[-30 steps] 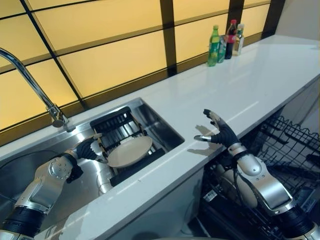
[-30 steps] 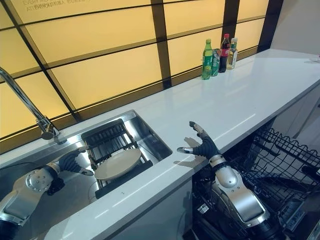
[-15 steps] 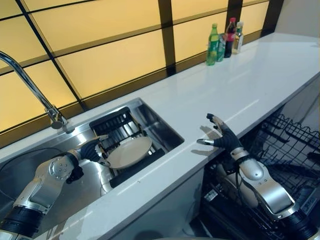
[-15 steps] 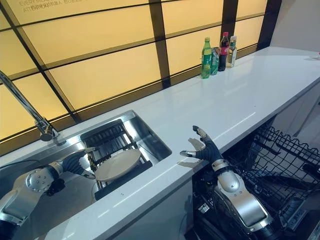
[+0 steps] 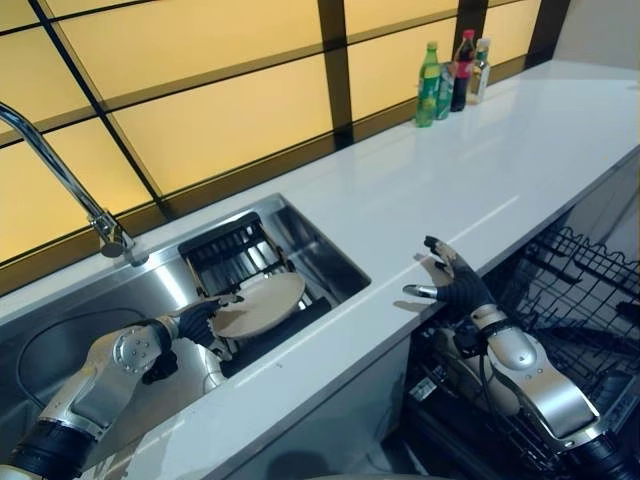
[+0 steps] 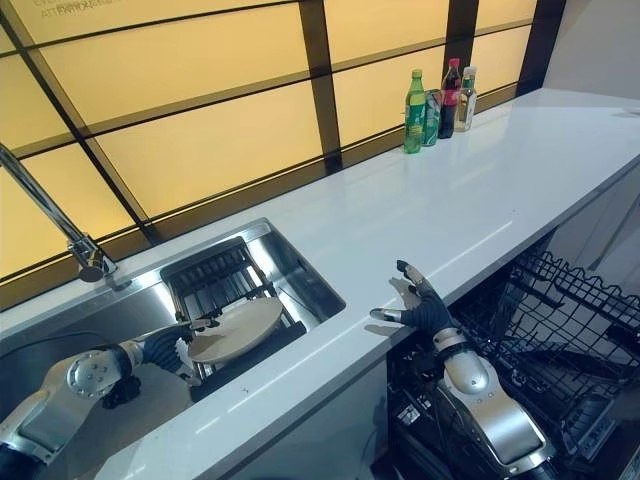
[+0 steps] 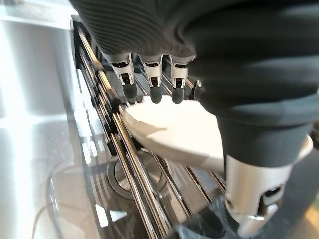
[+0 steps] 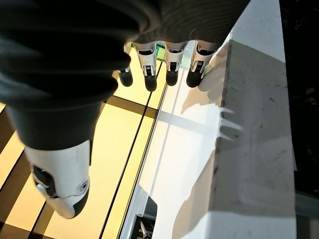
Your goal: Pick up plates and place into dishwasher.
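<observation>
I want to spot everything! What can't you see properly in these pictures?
- Plate: the underside is hidden by the sink rack in the eye views.
- Left hand: its grip on the plate is unclear.
- Dishwasher rack: cut off by the edge.
- Bottles: too small to tell their contents.

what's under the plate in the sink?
The plate lies on a black slatted rack set in the sink. The left robot hand reaches its edge. The rack beneath the plate is covered.
</observation>
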`<state>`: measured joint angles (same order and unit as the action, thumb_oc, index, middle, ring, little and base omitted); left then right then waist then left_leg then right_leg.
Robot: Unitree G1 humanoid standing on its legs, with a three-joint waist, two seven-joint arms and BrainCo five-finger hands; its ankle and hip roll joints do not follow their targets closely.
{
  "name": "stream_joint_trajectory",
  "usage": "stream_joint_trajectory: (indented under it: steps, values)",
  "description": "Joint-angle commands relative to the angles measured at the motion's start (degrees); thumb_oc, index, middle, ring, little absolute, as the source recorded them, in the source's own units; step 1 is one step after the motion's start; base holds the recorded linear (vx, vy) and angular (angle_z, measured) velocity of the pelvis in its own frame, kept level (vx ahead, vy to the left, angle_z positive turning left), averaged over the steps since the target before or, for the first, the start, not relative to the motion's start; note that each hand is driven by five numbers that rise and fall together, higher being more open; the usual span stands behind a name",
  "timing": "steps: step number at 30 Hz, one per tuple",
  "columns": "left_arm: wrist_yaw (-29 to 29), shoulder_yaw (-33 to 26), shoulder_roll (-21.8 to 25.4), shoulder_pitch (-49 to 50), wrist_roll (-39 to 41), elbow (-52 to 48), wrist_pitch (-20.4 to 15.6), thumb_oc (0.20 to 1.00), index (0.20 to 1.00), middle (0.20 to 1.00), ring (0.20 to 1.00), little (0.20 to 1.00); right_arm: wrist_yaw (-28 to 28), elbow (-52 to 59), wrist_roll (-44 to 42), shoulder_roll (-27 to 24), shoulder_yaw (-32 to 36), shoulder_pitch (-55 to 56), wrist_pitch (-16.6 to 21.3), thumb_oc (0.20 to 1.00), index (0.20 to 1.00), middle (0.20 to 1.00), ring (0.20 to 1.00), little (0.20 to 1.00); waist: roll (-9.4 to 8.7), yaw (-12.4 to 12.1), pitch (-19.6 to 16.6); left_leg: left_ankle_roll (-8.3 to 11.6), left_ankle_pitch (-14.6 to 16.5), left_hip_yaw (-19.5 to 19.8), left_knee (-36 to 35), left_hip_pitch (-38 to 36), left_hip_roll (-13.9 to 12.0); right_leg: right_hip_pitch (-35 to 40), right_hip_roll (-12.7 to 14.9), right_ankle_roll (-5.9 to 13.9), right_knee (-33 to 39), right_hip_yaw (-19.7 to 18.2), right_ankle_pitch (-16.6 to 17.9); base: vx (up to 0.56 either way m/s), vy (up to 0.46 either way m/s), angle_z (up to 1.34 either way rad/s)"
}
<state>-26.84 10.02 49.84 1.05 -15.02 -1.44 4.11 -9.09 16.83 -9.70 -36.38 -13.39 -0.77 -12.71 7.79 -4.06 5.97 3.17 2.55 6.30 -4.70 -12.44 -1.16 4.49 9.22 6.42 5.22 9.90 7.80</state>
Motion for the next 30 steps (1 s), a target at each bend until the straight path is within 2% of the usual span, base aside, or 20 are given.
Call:
stream_joint_trajectory:
  steps: [1,9,19,23,30]
  values:
    - [2.5,-1.9,1.5,-0.1,-1.8,-1.5,-1.7,1.000,1.000,1.000,1.000,1.000,0.0,3.1,-1.0,-2.8,1.2,0.7,1.4,1.000,1.000,1.000,1.000,1.000,-2.44,0.9,-0.9,-0.81,-3.9,-4.6,0.8,4.2,2.4,2.0,0.3,1.42,-3.3,-2.7,-5.1,0.05,0.050,0.03]
    - [9.5,-2.0,-0.2,2.1,-7.1,-0.9,-3.0,1.000,1.000,1.000,1.000,1.000,0.8,2.8,-1.2,-4.7,2.9,2.6,1.6,1.000,1.000,1.000,1.000,1.000,-1.82,1.7,0.8,-0.83,-3.9,-4.4,1.4,4.6,2.7,1.3,1.0,1.89,-3.8,-3.9,-4.8,0.04,0.061,0.00]
    - [25.5,-4.7,-3.5,4.6,-16.6,2.2,-5.0,1.000,1.000,1.000,1.000,1.000,2.3,2.5,0.3,-3.4,4.4,5.7,2.5,1.000,1.000,1.000,1.000,1.000,-2.67,1.8,1.5,-0.68,-4.0,-3.8,1.3,3.7,2.5,2.3,1.5,2.42,-3.7,-4.4,-4.6,0.07,0.011,0.01]
    - [28.3,-6.3,-2.9,5.5,-18.4,2.3,-5.6,1.000,1.000,1.000,1.000,1.000,3.3,2.6,0.5,-3.1,5.0,6.9,2.8,1.000,1.000,1.000,1.000,1.000,-2.88,1.8,1.1,-0.63,-3.9,-3.6,1.0,3.1,2.5,2.9,1.5,2.62,-3.6,-4.3,-4.7,0.06,0.002,-0.02]
    - [29.3,-8.6,-2.7,6.9,-19.1,1.4,-6.6,1.000,1.000,1.000,1.000,1.000,4.6,3.3,1.7,-2.0,5.6,8.6,2.2,1.000,1.000,1.000,1.000,1.000,-2.88,2.0,0.6,-0.55,-4.1,-3.4,0.9,2.4,2.4,3.3,1.6,2.73,-4.3,-4.1,-4.9,0.05,0.012,0.01]
